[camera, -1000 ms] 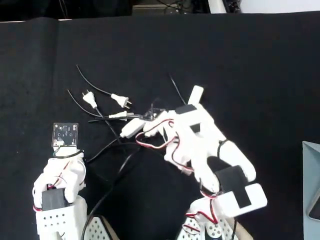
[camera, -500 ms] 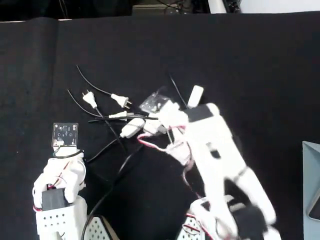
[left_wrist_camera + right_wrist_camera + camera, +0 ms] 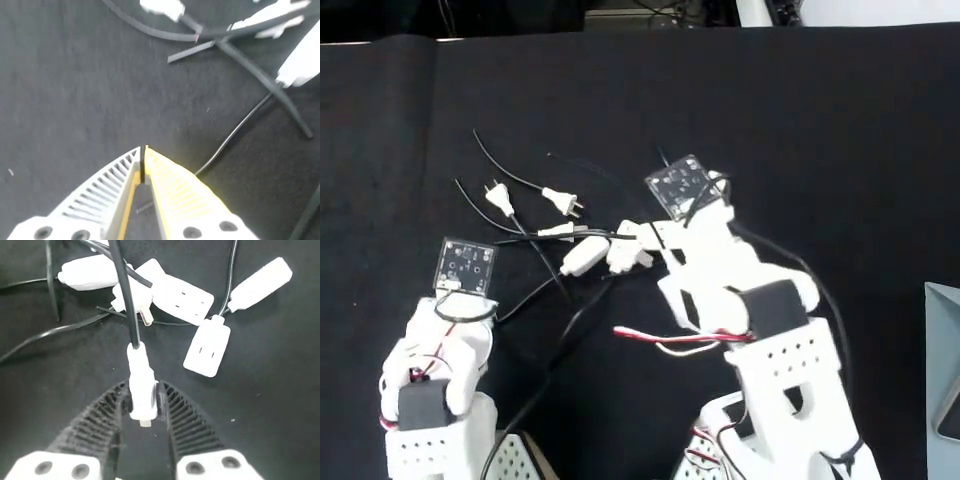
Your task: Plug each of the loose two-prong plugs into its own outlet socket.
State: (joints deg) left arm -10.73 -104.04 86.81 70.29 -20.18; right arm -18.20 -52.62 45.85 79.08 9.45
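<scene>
In the high view, the black table [image 3: 860, 130] carries a tangle of black cords and white fittings left of its middle. Two loose plugs lie there with prongs bare. The first plug [image 3: 500, 197] is closer to the left edge and the second plug [image 3: 561, 201] is near it, each trailing a thin black cord. Nearer the middle, a long white fitting [image 3: 582, 258] lies among the cords. The left arm [image 3: 438, 360] sits at the near left corner, apart from the tangle. The right arm [image 3: 745, 300] stretches from the near edge toward the middle of the table, its wrist end over the white fittings.

In the left wrist view, the left gripper [image 3: 144, 150] hangs over bare surface with its two fingers pressed together and nothing between them. A thin cord [image 3: 235, 132] runs past close to its tip.

In the right wrist view, the right gripper [image 3: 142, 388] is clamped on the body of a white plug [image 3: 140, 362], whose black cord leads away over the fittings. Beyond it lie a two-slot socket [image 3: 207, 348] and a broader outlet block [image 3: 183, 299] just beside it. Another bare-pronged plug [image 3: 131, 297] rests against the block's left side.
</scene>
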